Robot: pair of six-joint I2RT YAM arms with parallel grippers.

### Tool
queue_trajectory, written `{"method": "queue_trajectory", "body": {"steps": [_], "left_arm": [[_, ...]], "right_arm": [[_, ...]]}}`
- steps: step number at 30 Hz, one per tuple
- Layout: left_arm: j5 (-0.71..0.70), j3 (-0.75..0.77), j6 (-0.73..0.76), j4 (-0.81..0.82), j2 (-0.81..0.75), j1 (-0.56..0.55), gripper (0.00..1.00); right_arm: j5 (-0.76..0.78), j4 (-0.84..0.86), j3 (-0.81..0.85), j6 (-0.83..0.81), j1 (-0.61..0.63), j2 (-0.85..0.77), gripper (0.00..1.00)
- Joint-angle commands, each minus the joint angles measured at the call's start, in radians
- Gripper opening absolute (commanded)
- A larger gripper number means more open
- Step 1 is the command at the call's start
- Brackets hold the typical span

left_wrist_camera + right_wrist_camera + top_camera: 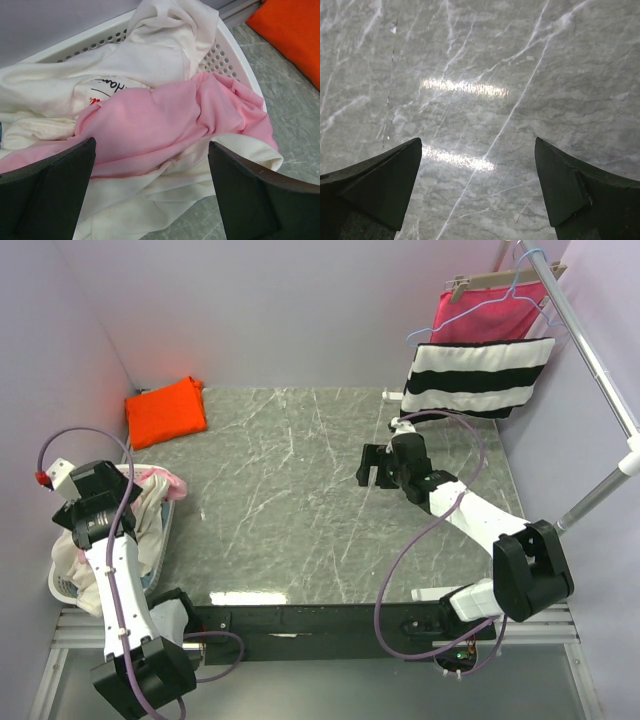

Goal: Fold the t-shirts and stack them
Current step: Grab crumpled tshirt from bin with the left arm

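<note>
left gripper [151, 146] and right gripper [478, 145] gape wide; limp, light pink t-shirt [155, 112] under my left, i'd pinch its top ridge.

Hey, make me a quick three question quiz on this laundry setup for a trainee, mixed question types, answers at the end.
1. True or false: the folded bright orange cotton t-shirt lies inside the white perforated plastic basket.
2. Which end effector hangs over bare grey marble table top?
3. The left end effector is open above: A the orange t-shirt; B the crumpled light pink cotton t-shirt; C the table top.
Key: 1 false, it lies on the table; 2 the right end effector; 3 B.
</note>
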Motion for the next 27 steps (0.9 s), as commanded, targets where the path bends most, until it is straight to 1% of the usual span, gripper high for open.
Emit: {"method": "queue_trajectory", "body": {"steps": [1, 6, 8, 10, 12, 16, 18, 20, 21, 22, 24, 27], "left_arm": [[0.002, 0.028, -0.03, -0.014, 0.011, 0.013, 0.99], [0.0, 0.068, -0.063, -0.034, 0.016, 0.037, 0.99], [-0.054, 0.084, -0.067, -0.045, 0.025, 0.042, 0.99], [-0.069, 0.088, -0.062, -0.046, 0.041, 0.06, 0.99], [-0.019, 0.087, -0.047, -0.037, 0.076, 0.085, 0.99], [0.092, 0.077, -0.044, -0.051, 0.162, 0.099, 0.99], [0.115, 0.087, -0.028, -0.04, 0.174, 0.099, 0.95], [0.119, 0.073, -0.01, -0.024, 0.168, 0.097, 0.86], [0.123, 0.07, -0.008, -0.023, 0.168, 0.099, 0.8], [0.13, 0.07, -0.008, -0.02, 0.168, 0.099, 0.68], [0.15, 0.071, 0.001, -0.02, 0.17, 0.099, 0.56], [0.178, 0.077, 0.009, -0.022, 0.165, 0.099, 0.34]], "right_arm": [[-0.024, 0.017, 0.024, -0.008, 0.005, 0.024, 1.0], [-0.018, 0.006, 0.041, -0.013, 0.007, 0.044, 1.0], [-0.018, 0.002, 0.047, -0.014, 0.005, 0.05, 1.0], [-0.016, 0.002, 0.049, -0.014, 0.005, 0.059, 1.0], [-0.018, 0.002, 0.052, -0.014, 0.004, 0.071, 1.0], [-0.027, -0.005, 0.06, -0.016, 0.004, 0.081, 1.0], [-0.021, 0.0, 0.053, -0.016, 0.007, 0.076, 1.0], [-0.019, -0.001, 0.055, -0.016, 0.004, 0.078, 1.0], [-0.018, -0.003, 0.058, -0.016, 0.003, 0.082, 1.0], [-0.019, -0.001, 0.059, -0.016, 0.005, 0.084, 1.0], [-0.029, 0.005, 0.061, -0.013, 0.005, 0.091, 1.0], [-0.029, 0.0, 0.064, -0.013, 0.007, 0.095, 1.0]]}}
